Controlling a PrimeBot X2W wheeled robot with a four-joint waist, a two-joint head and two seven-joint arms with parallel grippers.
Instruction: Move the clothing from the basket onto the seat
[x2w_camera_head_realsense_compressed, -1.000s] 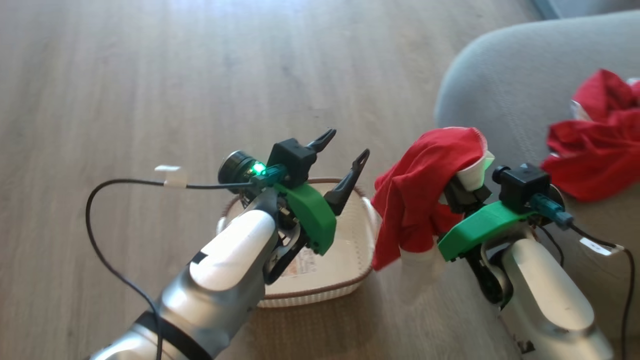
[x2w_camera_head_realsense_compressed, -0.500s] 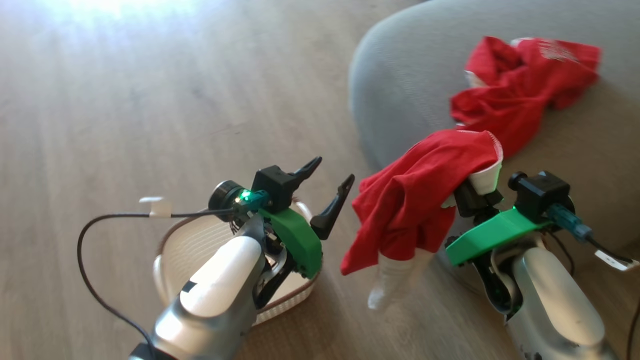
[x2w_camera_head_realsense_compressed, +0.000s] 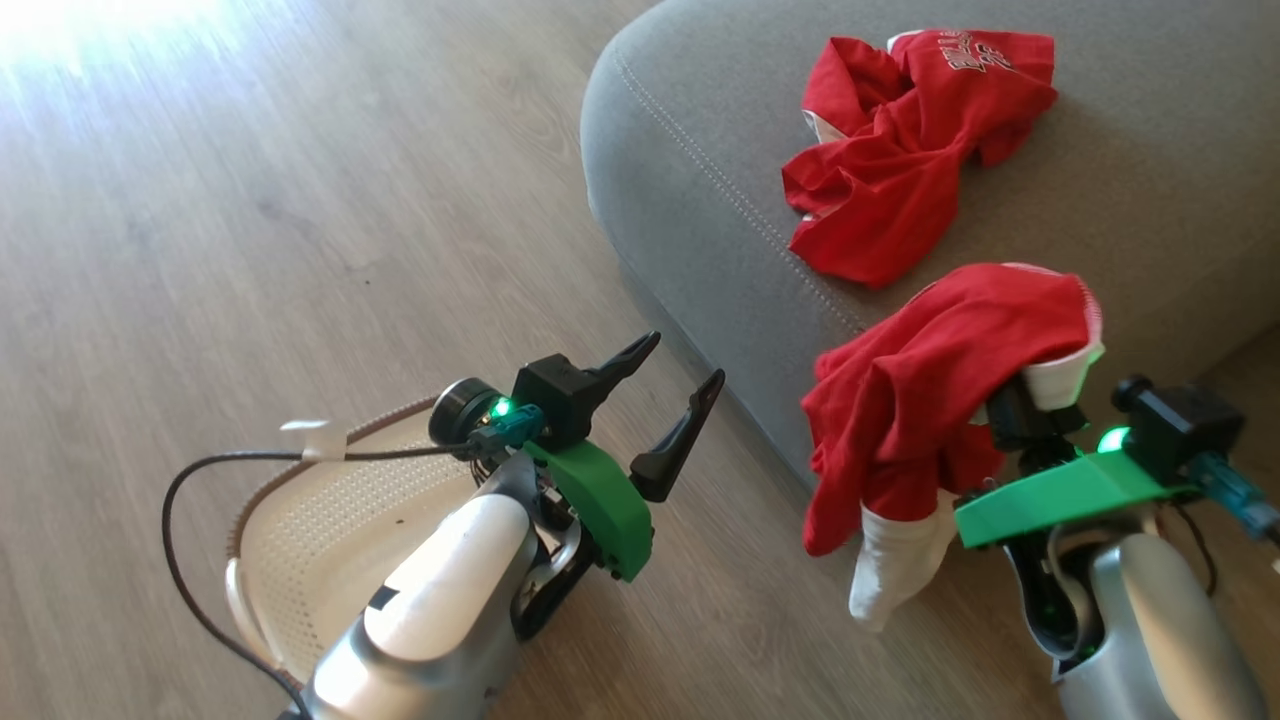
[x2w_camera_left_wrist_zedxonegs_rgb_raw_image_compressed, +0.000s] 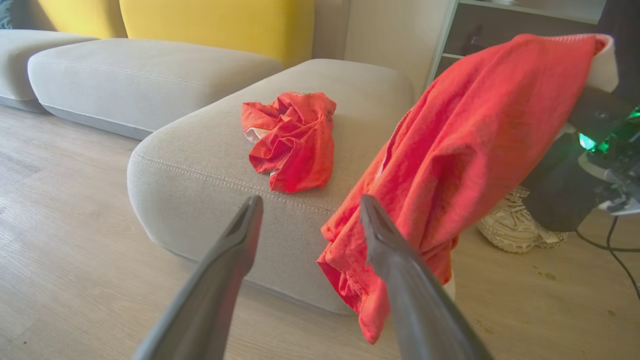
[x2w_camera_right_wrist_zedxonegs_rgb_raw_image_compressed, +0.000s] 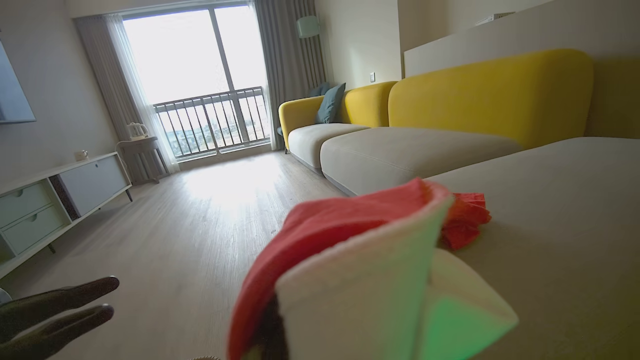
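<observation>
clothing (x2w_camera_head_realsense_compressed: 930, 400): red, hanging beside grey seat (x2w_camera_head_realsense_compressed: 700, 130) | basket (x2w_camera_head_realsense_compressed: 320, 510): cream, perforated

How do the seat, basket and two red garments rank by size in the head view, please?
seat
held clothing, though nearer the camera
garment lying on the seat and basket: alike; the left arm partly hides it

Your left jaws stand spread wide and empty, the left arm (x2w_camera_head_realsense_compressed: 450, 580) reaching forward. Your right jaws are clamped shut on the clothing (x2w_camera_head_realsense_compressed: 920, 400), the right arm (x2w_camera_head_realsense_compressed: 1150, 620) raised alongside.
</observation>
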